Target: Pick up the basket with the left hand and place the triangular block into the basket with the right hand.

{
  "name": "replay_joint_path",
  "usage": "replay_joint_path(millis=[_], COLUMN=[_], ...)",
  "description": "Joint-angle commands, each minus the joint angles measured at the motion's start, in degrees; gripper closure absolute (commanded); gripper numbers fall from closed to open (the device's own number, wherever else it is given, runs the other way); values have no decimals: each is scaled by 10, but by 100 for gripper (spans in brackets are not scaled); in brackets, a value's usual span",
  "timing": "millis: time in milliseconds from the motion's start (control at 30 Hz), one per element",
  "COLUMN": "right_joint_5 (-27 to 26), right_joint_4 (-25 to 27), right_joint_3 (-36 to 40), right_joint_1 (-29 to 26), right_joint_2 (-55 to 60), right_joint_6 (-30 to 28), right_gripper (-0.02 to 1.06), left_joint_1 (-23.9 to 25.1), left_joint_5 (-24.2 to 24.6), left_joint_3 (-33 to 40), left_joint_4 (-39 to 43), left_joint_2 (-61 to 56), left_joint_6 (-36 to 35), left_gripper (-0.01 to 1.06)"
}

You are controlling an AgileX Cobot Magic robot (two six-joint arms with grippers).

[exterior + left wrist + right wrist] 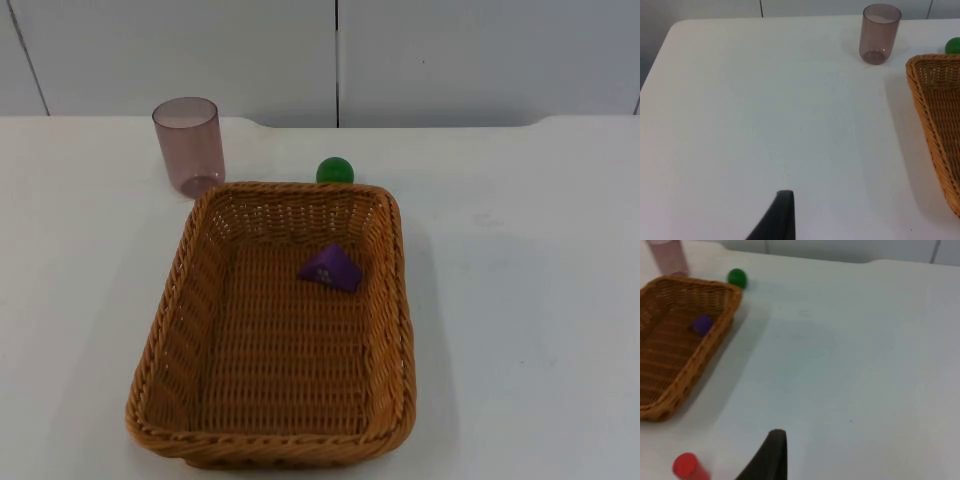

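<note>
Left to right. Your left gripper (782, 215) hangs over bare white surface (520, 300), well left of the basket; one black fingertip is in sight and you cannot tell how far it is open, and nothing is seen in it. The translucent mauve plastic cup (188, 146) stands upright near the back edge, just beside the basket's far left corner. The tan woven wicker rectangular basket (165, 340) sits flat on the surface, not lifted. The purple triangular block (331, 268) already lies inside it, near the far right corner, close to the right wall. A small green ball (335, 171) sits just behind the basket's far rim. A red cylinder (686, 465) stands on the surface near your right gripper (771, 455), which hovers over open surface well right of the basket; its opening cannot be judged either.

Handling, as a guess: the basket looks light and fairly stiff, with a thick braided rim that gives grip. Pinch the left long wall across the rim; expect it to tilt and the block to slide. The block is small, hard and slope-faced, so it may slip.

Surface is plain matt white, ending at a grey panelled partition wall (450, 50).
</note>
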Motion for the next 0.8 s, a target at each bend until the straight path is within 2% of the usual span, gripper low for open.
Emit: replay_joint_path(millis=[0, 200, 600, 767], right_joint_5=[-4, -4, -4, -4], right_joint_4=[0, -1, -1, -1], right_joint_3=[4, 4, 4, 4], right_joint_1=[-29, -63, -65, -65], right_joint_2=[-2, -2, -2, -2], right_joint_6=[-5, -5, -5, -5], right_gripper=[-1, -1, -1, -1], left_joint_1=[1, 1, 2, 25], left_joint_5=[2, 2, 2, 2], left_joint_3=[1, 1, 1, 1], left_joint_4=[4, 4, 4, 4], left_joint_2=[-3, -3, -3, -3], left_joint_6=[-4, -4, -4, -4], left_gripper=[0, 0, 0, 0])
